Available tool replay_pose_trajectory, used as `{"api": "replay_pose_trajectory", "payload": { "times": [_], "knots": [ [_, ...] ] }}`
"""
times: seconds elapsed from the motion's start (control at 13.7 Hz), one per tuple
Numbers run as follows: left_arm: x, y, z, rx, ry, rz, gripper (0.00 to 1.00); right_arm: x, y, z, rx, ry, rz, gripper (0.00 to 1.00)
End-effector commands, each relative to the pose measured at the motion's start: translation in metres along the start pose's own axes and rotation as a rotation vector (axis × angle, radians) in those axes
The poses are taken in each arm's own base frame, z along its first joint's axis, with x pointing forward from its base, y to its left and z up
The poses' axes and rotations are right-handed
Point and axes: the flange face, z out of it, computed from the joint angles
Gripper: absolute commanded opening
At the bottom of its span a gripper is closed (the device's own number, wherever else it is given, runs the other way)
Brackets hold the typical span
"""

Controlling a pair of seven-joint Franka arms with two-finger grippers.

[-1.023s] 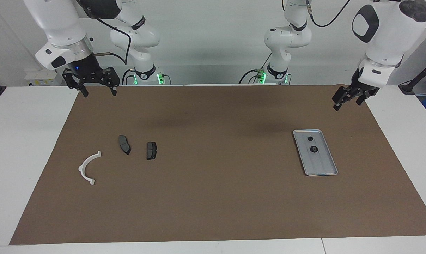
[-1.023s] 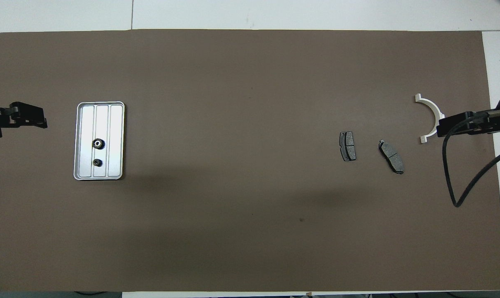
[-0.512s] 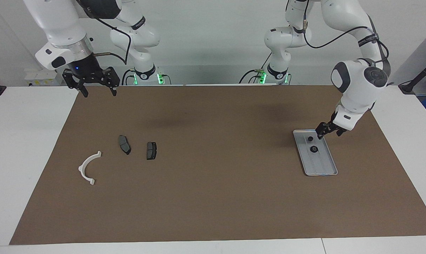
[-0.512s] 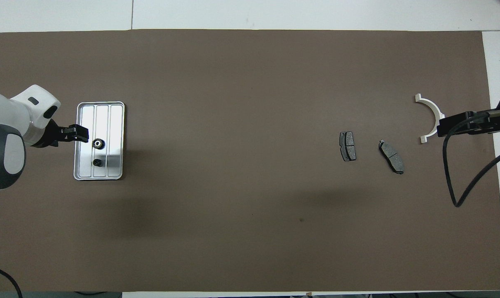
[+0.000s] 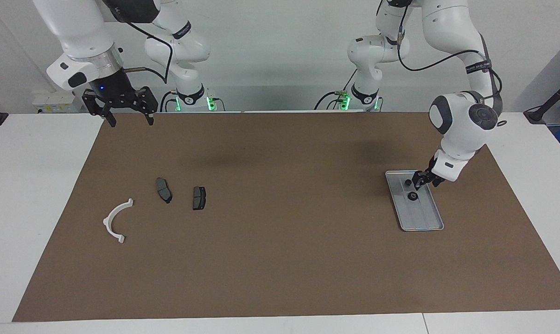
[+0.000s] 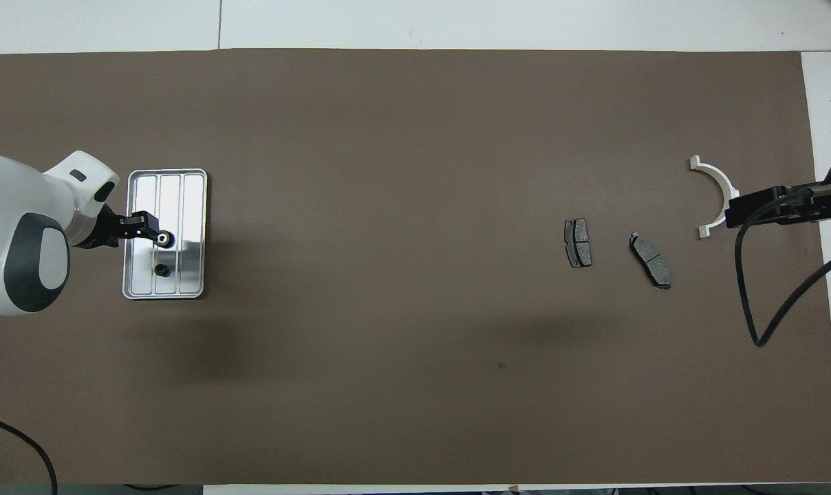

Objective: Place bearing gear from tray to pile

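My left gripper (image 6: 147, 227) hangs low over the tray (image 6: 194, 206), just beside the larger bearing gear (image 6: 164, 238); its fingers stand partly open. The pile (image 6: 618, 254) lies well apart toward my right arm's end, where my right gripper (image 5: 128, 118) waits with fingers spread and nothing in them.

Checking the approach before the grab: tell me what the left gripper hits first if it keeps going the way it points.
Most likely the larger bearing gear in the tray: the left gripper points almost straight down over it, fingertips right beside it. Contact can't be confirmed. The right gripper waits.
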Motion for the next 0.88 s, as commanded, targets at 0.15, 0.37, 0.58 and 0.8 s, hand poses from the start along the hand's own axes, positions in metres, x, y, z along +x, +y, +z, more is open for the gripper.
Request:
{"api": "replay_pose_trajectory", "payload": {
  "times": [0.15, 0.37, 0.58, 0.8],
  "knots": [
    [0.004, 0.005, 0.025, 0.000, 0.013, -0.015, 0.66, 0.009, -0.011, 0.046, 0.016, 0.051, -0.035, 1.00],
    [0.002, 0.010, 0.028, 0.000, 0.010, -0.012, 0.65, 0.032, -0.033, 0.101, 0.020, 0.045, -0.007, 1.00],
    [0.001, 0.023, 0.033, -0.003, 0.018, -0.017, 0.64, 0.056, -0.046, 0.150, 0.023, 0.029, -0.004, 1.00],
    [0.000, 0.022, 0.038, -0.005, 0.029, -0.019, 0.64, 0.071, -0.047, 0.186, 0.024, 0.021, 0.000, 1.00]
  ]
}}
